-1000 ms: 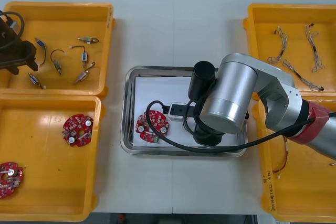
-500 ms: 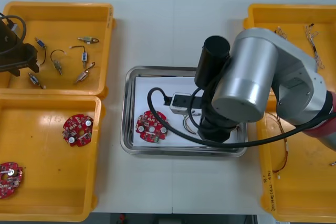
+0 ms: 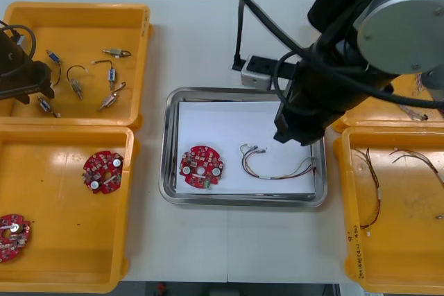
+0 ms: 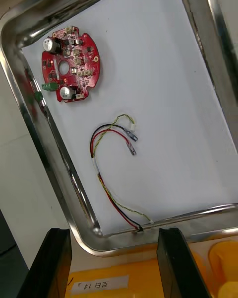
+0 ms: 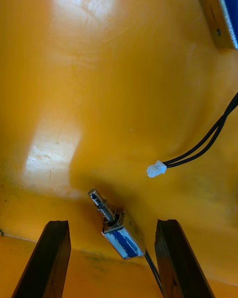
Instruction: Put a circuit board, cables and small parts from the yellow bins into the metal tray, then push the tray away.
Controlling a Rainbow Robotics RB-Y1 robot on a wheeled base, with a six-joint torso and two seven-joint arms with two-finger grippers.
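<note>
Over right rim of metal tray [image 3: 243,199], noted right gripper [image 4: 111,238] with fingers spread, holding nothing. Inside tray, found circuit board [image 3: 201,167] at left half and red and yellow cable [image 3: 277,166] at right half. Well left of tray, over a yellow bin [image 3: 76,10], logged left gripper [image 5: 111,223] parted around a small metal part [image 5: 119,231], clear of both fingers.
</note>
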